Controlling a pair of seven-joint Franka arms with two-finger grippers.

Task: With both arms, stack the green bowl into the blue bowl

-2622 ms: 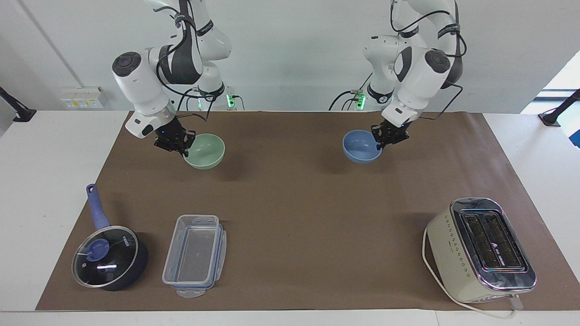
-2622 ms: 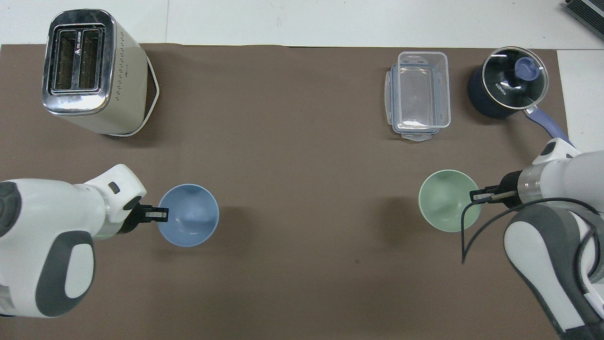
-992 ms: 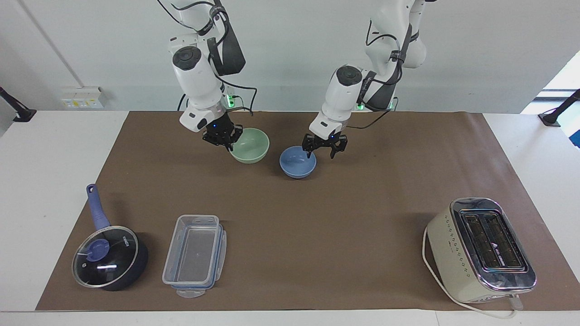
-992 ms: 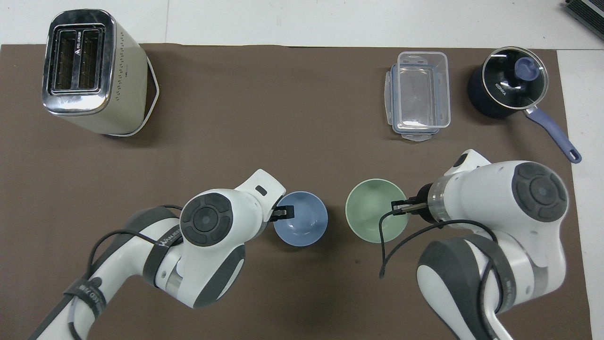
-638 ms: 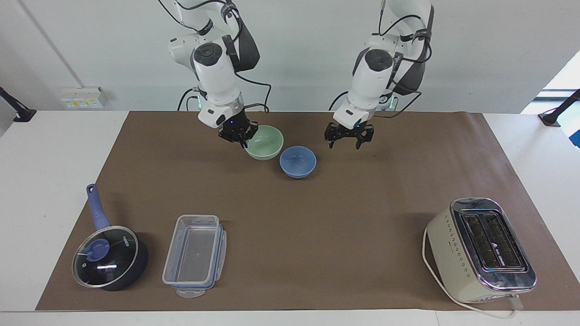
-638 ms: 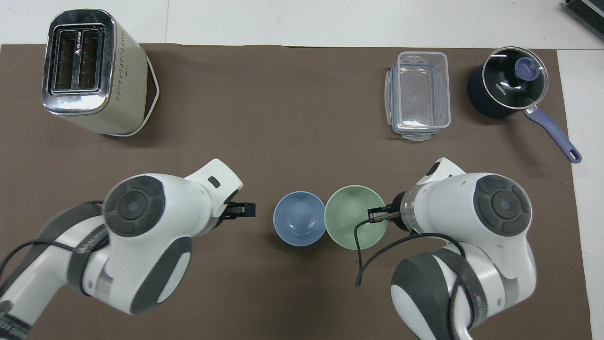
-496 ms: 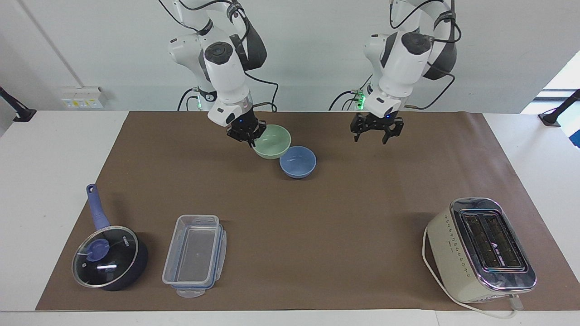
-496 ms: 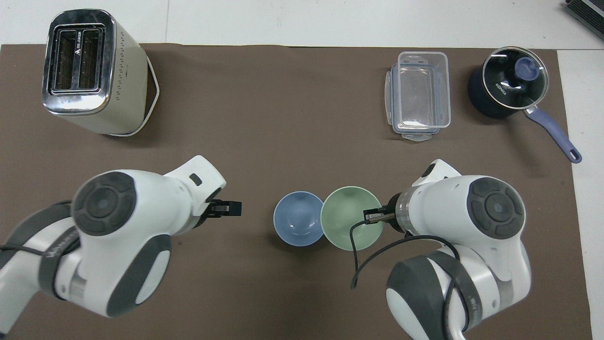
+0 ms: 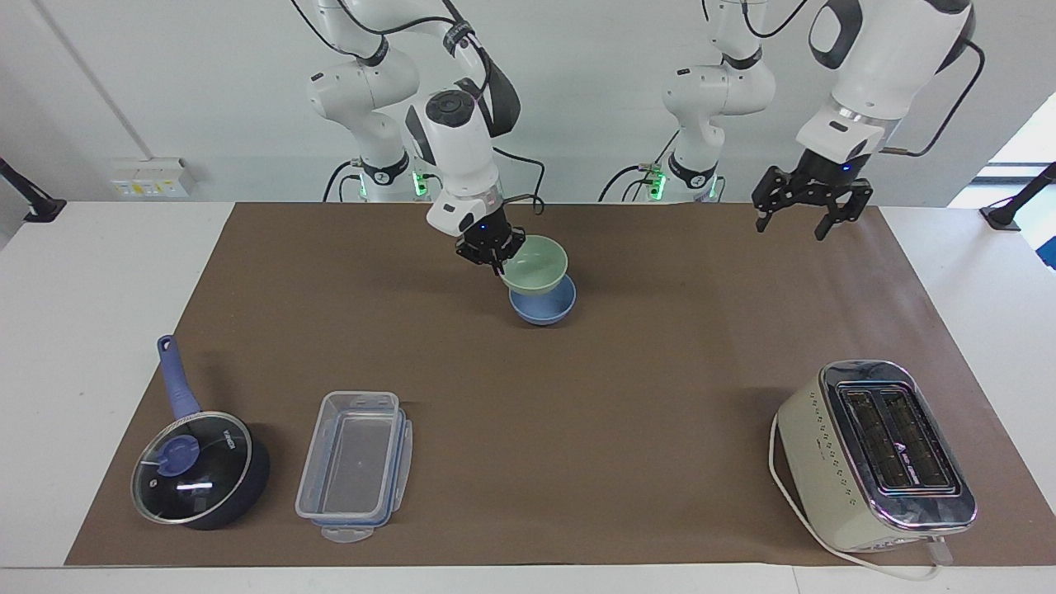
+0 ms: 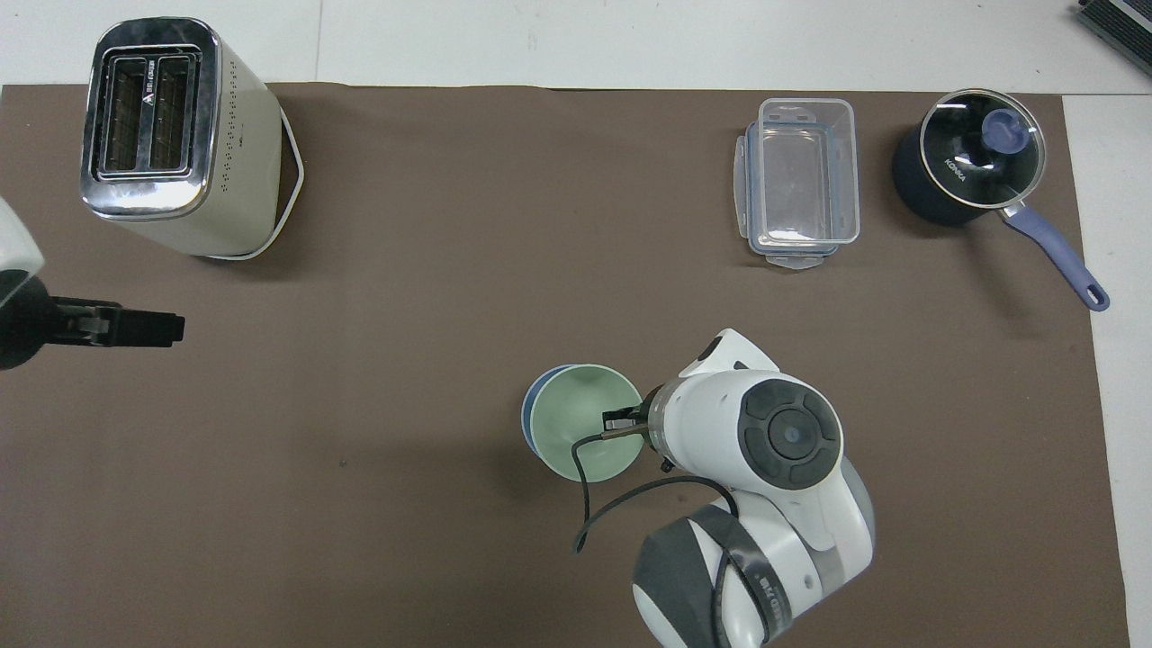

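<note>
The green bowl (image 9: 536, 262) hangs by its rim from my right gripper (image 9: 497, 262), which is shut on it. It is right over the blue bowl (image 9: 542, 311), which sits on the brown mat near the middle. I cannot tell whether the two bowls touch. In the overhead view the green bowl (image 10: 576, 434) covers nearly all of the blue bowl (image 10: 526, 423), with my right gripper (image 10: 619, 420) on the rim toward the right arm's end. My left gripper (image 9: 790, 229) is open and empty, raised over the mat at the left arm's end; it also shows in the overhead view (image 10: 157, 328).
A cream toaster (image 9: 874, 454) stands at the left arm's end, farther from the robots. A clear plastic container (image 9: 355, 466) and a dark blue lidded saucepan (image 9: 198, 470) stand at the right arm's end, also farther from the robots than the bowls.
My right gripper has carried the green bowl sideways until it is over the blue bowl. My left gripper, which let go of the blue bowl earlier, has drawn back and up toward its own end.
</note>
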